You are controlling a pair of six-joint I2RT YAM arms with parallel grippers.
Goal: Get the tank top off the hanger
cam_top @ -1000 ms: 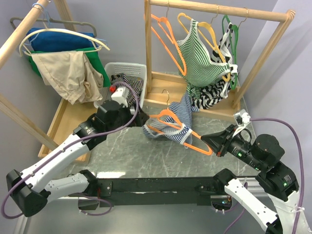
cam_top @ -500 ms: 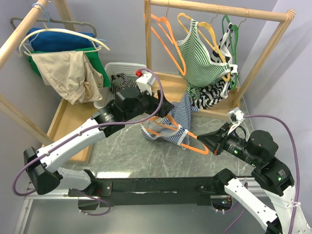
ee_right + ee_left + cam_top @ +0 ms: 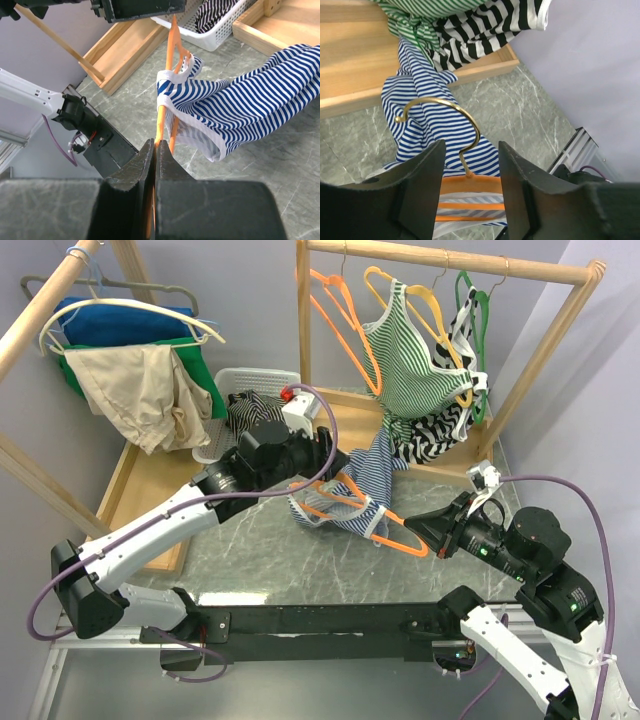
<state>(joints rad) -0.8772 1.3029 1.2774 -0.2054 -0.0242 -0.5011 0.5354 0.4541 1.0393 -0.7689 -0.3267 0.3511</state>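
Note:
A blue-and-white striped tank top (image 3: 372, 472) hangs on an orange hanger (image 3: 400, 538) with a brass hook (image 3: 451, 106), above the marble table. My right gripper (image 3: 422, 524) is shut on the hanger's right end, seen in the right wrist view (image 3: 154, 150), where the tank top (image 3: 250, 107) drapes to the right. My left gripper (image 3: 335, 454) is open, its jaws straddling the hanger's neck (image 3: 470, 182) without touching, just above the hook side. The tank top (image 3: 435, 125) trails toward the wooden rack base.
A wooden rack (image 3: 450, 260) behind holds orange hangers, a green-striped top (image 3: 410, 360) and a black-striped top (image 3: 440, 435). A white basket (image 3: 262, 380) with striped cloth stands back left. A second rack at the left carries blue, green and beige clothes (image 3: 130, 360).
My left arm swung from the basket side rightward to the hanger's hook and now sits open over its neck. My right gripper shifted slightly left, still holding the hanger.

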